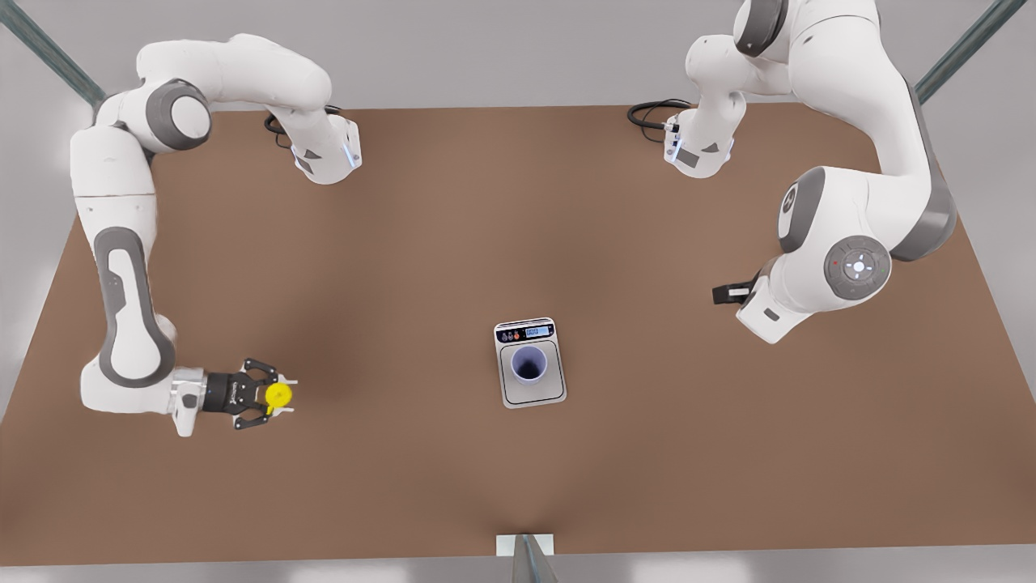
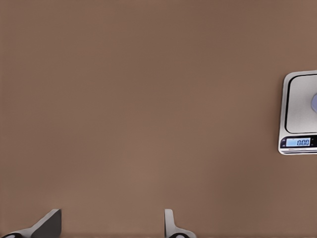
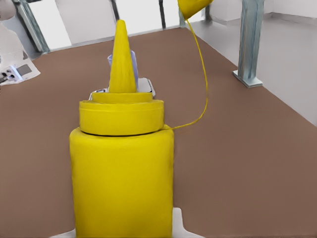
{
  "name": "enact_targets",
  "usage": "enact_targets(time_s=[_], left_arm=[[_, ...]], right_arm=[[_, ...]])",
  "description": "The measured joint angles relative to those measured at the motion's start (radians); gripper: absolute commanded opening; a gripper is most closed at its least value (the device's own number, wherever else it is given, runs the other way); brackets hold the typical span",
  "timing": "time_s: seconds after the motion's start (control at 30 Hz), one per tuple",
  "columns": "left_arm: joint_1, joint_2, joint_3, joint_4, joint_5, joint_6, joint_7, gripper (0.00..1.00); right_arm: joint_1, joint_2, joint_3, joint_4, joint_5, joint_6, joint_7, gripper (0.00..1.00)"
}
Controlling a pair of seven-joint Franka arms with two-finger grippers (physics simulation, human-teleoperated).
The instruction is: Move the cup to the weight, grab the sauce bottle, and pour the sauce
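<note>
The cup (image 1: 529, 364) already stands on the weight (image 1: 530, 396), so the matter now is the bottle (image 1: 279, 395) and how it lies from the hand that must carry it. The right hand (image 1: 273, 396), at the front view's left, has the bottle upright between its fingers, which sit close against the yellow body on either side; whether they press it firmly I cannot tell. In the right wrist view the bottle (image 3: 122, 183) stands directly ahead of the hand, its long axis vertical and its nozzle pointing up, and the cup (image 3: 113, 63) and the weight (image 3: 146, 85) lie straight beyond it, well apart across bare counter (image 1: 388, 267). The carry is thus likely a straight run forward from the hand, followed by a tilt of the nozzle toward the cup. The left hand (image 2: 111, 225) waits above the counter with its fingers wide and nothing between them; the weight (image 2: 299, 113) lies off to one side of it.
</note>
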Motion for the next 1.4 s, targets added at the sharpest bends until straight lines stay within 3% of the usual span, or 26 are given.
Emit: enact_targets(time_s=[0.13, 0.33, 0.73, 0.83, 0.87, 0.9, 1.13, 1.17, 1.4], left_arm=[[0.000, 0.005, 0.000, 0.000, 0.004, 0.000, -0.015, 1.00], [-0.006, 0.006, 0.000, 0.000, 0.007, 0.000, -0.015, 1.00], [-0.018, 0.007, 0.000, -0.002, 0.008, -0.002, -0.037, 1.00], [-0.020, 0.007, 0.000, -0.002, 0.008, -0.002, -0.037, 1.00], [-0.019, 0.005, 0.000, -0.002, 0.008, -0.003, -0.037, 1.00], [-0.019, 0.005, 0.000, -0.002, 0.008, -0.003, -0.037, 1.00], [-0.020, 0.005, 0.001, -0.002, 0.008, -0.003, -0.038, 1.00], [-0.020, 0.005, 0.001, -0.002, 0.008, -0.003, -0.038, 1.00], [-0.020, 0.005, 0.000, -0.002, 0.008, -0.003, -0.042, 1.00]], right_arm=[[-0.035, 0.096, 0.000, 0.057, 0.111, -0.135, 0.003, 0.53], [-0.065, 0.260, 0.044, 0.191, 0.113, -0.212, -0.014, 0.53], [-0.090, 0.349, 0.085, 0.227, 0.080, -0.205, -0.227, 0.53], [-0.091, 0.353, 0.086, 0.226, 0.077, -0.203, -0.235, 0.61], [-0.091, 0.353, 0.086, 0.226, 0.077, -0.202, -0.234, 0.73], [-0.092, 0.353, 0.086, 0.226, 0.078, -0.202, -0.233, 0.77], [-0.093, 0.357, 0.086, 0.223, 0.079, -0.202, -0.235, 0.93], [-0.093, 0.357, 0.086, 0.223, 0.079, -0.202, -0.235, 0.99], [-0.116, 0.351, 0.086, 0.218, 0.041, -0.202, -0.232, 1.00]])
